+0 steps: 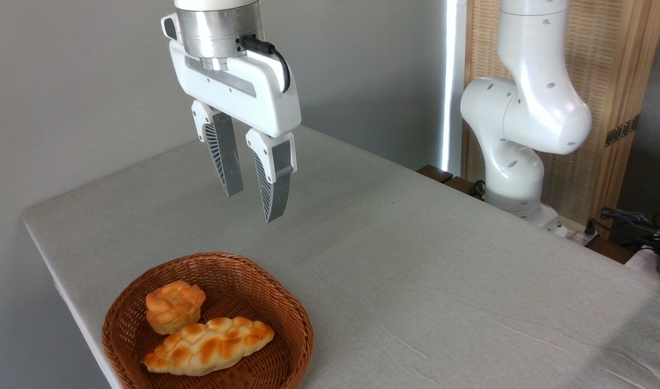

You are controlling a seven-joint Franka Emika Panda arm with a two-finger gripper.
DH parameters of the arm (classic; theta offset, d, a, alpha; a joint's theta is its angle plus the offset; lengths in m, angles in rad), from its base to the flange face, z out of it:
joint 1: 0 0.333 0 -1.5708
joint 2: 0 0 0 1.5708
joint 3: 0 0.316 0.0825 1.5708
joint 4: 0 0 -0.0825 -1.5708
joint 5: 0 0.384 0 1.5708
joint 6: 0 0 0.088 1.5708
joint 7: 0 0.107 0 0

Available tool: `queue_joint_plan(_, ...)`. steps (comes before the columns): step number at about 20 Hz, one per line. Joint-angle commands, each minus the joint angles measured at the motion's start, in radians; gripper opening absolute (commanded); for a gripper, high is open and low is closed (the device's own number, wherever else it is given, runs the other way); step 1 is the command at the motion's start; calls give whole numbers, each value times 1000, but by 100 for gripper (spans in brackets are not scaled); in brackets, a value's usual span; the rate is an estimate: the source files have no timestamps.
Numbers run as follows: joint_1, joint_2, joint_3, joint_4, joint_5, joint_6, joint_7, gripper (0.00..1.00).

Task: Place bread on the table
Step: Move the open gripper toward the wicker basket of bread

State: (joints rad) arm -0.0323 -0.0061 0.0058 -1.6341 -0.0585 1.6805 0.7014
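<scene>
1. Landmark: the basket (pixel 287 302), sitting on the counter (pixel 416 281) near its front left corner. All places below are given relative to the basket.
2. The claw (pixel 254 202) hangs well above the basket and a bit behind it, fingers apart w/ a clear gap, holding nothing.
3. The loaf (pixel 208 347) lies inside the basket, along the front half, long axis running left-low to right-high. Not yet on the counter, so the task looks barely begun; step in hand is prob. the reach down for the grab.
4. The bun (pixel 174 306) sits inside the basket too, just behind the loaf & seemingly touching its left part.
5. To do it well: bring the claw forward over the basket, turn it so the fingers straddle the loaf's short width at mid-length, not the tapered ends.
6. Keep the rear finger off the bun; the gap there is tight. A grab toward the loaf's right half gives more room.
7. Go down inside the basket rim, avoid catching the wicker wall.
8. Loaf looks: long, braided, golden-brown glossy top, paler underside, tapered ends, longer than the bun. Likely soft or foam-like, so a gentle squeeze should do.
</scene>
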Motion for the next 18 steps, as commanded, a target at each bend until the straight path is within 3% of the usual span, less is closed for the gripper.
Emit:
queue_joint_plan(1, 0, -14, 37, 8, -53, -28, -8, 100)
queue_joint_plan(11, 0, -12, 34, 34, -66, -48, -8, 100)
queue_joint_plan(13, 0, -6, 36, 34, -87, -48, -3, 100)
queue_joint_plan(18, -1, 15, 16, 13, -78, -33, 7, 100)
